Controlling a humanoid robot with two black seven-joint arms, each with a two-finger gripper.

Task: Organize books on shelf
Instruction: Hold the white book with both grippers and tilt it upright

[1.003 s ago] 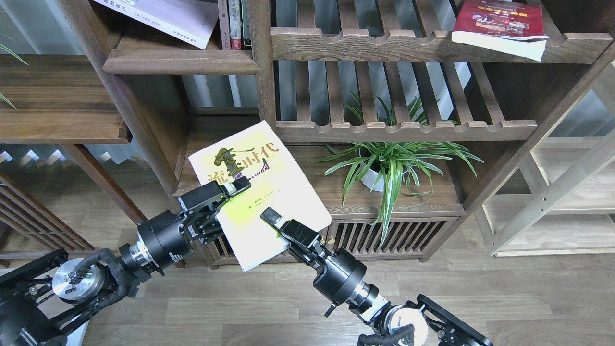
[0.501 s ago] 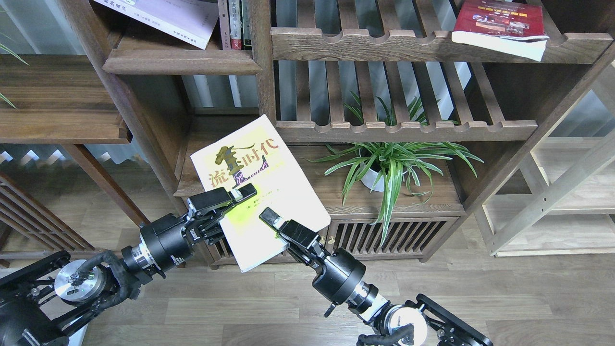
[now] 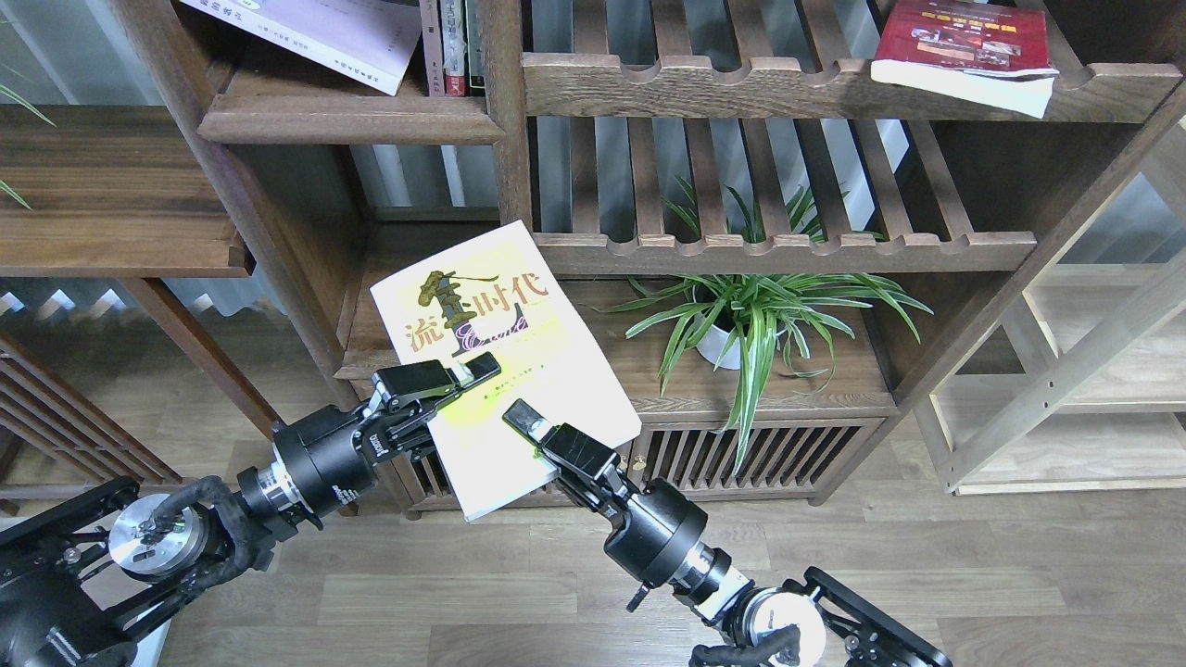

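A thick white book (image 3: 505,361) with Chinese lettering tilts in front of the bookcase, its lower corner hanging past the cabinet front. My left gripper (image 3: 480,371) is shut on the book's left edge, one finger lying across the cover. My right gripper (image 3: 517,415) is shut on the lower edge, its upper finger on the cover. A pale lavender book (image 3: 315,32) lies slanted on the solid dark shelf (image 3: 343,119) at upper left. A dark red book (image 3: 964,51) with white pages rests on the slatted rack at upper right.
Upright book spines (image 3: 454,46) stand beside the lavender book. A potted spider plant (image 3: 750,320) sits on the lower board (image 3: 815,394), right of the held book. Two slatted racks (image 3: 788,250) span the middle. A pale wood rack (image 3: 1075,389) stands at right.
The white book has risen slightly and turned a little more upright. My left gripper has closed on its edge. The right gripper has barely moved.
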